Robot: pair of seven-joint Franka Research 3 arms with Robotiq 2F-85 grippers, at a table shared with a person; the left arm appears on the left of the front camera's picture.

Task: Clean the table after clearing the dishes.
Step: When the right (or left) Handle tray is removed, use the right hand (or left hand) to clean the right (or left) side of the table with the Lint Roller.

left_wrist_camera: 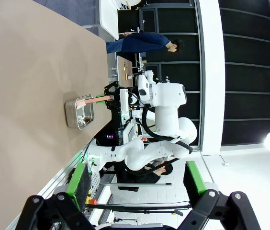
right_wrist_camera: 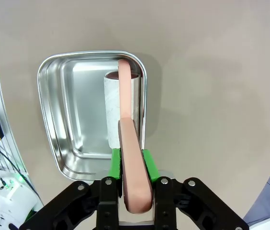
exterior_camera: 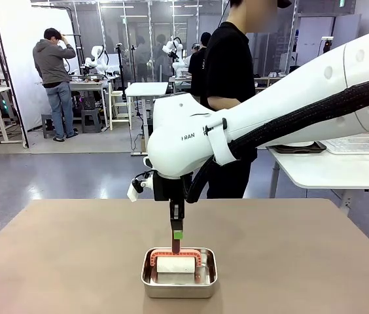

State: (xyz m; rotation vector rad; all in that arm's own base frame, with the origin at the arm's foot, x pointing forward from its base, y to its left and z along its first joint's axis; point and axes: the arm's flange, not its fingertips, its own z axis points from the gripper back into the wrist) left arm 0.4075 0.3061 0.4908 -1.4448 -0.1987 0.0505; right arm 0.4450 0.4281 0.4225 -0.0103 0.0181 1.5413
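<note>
A lint roller with a white roll (exterior_camera: 176, 265) and a salmon handle (right_wrist_camera: 128, 124) has its roll inside a small steel pan (exterior_camera: 179, 286) near the front of the tan table (exterior_camera: 73, 261). My right gripper (exterior_camera: 177, 234) points straight down over the pan and is shut on the roller's handle; its green pads (right_wrist_camera: 116, 160) clamp the handle in the right wrist view. My left gripper (left_wrist_camera: 137, 179) hangs open and empty off to the side, well above the table (left_wrist_camera: 25, 72), looking toward the pan (left_wrist_camera: 80, 113). A dish is partly in view on the dark tray at the back right.
A person in black (exterior_camera: 227, 72) stands at the table's far edge. A white table (exterior_camera: 328, 167) with a wire rack (exterior_camera: 358, 144) stands at the back right. Bare tabletop surrounds the pan on all sides.
</note>
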